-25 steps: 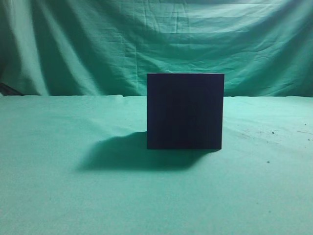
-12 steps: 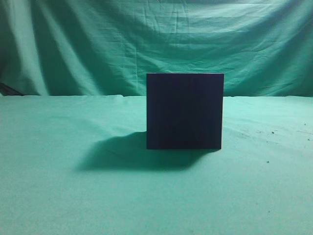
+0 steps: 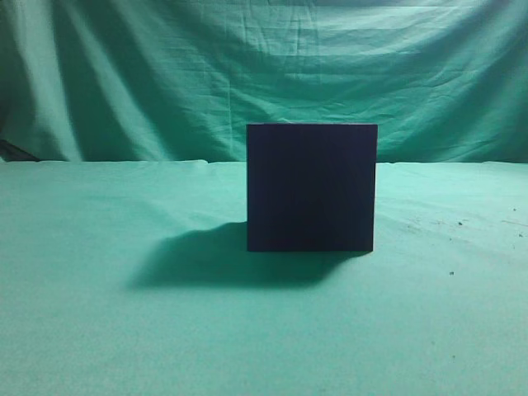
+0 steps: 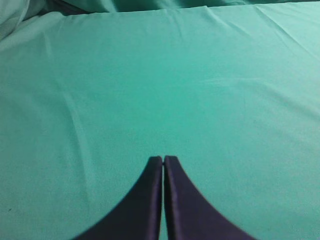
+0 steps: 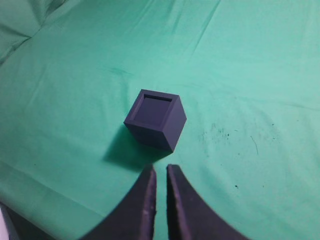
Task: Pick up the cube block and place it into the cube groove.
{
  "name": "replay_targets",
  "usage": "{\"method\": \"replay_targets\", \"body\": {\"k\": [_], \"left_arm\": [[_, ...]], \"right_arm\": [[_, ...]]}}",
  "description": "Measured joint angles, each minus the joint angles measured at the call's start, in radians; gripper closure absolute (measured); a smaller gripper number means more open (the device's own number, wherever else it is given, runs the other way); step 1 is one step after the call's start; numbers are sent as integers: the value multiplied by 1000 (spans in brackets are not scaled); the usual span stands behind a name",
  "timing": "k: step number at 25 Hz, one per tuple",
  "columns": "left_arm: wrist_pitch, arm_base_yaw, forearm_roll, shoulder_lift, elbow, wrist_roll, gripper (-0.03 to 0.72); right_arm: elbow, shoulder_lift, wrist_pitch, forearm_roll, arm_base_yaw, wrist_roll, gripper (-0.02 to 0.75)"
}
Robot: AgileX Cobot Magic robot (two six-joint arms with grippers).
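One dark box, the cube groove (image 3: 312, 187), stands upright on the green-draped surface (image 3: 99, 330), roughly in the middle of the exterior view, one flat side square to that camera and its shadow falling to the left. From the right wrist view the cube groove (image 5: 156, 119) sits turned with a corner toward the camera, no longer axis to speak of, its open top facing up. Inside the rim lies a flat dark navy face, which may be the cube block (image 5: 152, 111) seated in it; I cannot tell for sure. Green cloth hangs behind as a backdrop (image 3: 165, 74). Right hand (image 5: 160, 172) hovers above and just short of the box, fingers nearly pressed together. Left hand (image 4: 163, 161) hangs over bare cloth, fingers pressed together.
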Motion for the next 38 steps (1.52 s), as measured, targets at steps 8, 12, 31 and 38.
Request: {"method": "replay_targets", "body": {"k": [8, 12, 31, 38], "left_arm": [[0, 0, 0, 0, 0, 0, 688], [0, 0, 0, 0, 0, 0, 688], [0, 0, 0, 0, 0, 0, 688], [0, 0, 0, 0, 0, 0, 688]], "right_arm": [[55, -31, -120, -33, 8, -221, 685], [193, -89, -322, -33, -31, -290, 685], [951, -480, -791, 36, -589, -304, 685], [955, -480, -747, 40, -591, -304, 685]]}}
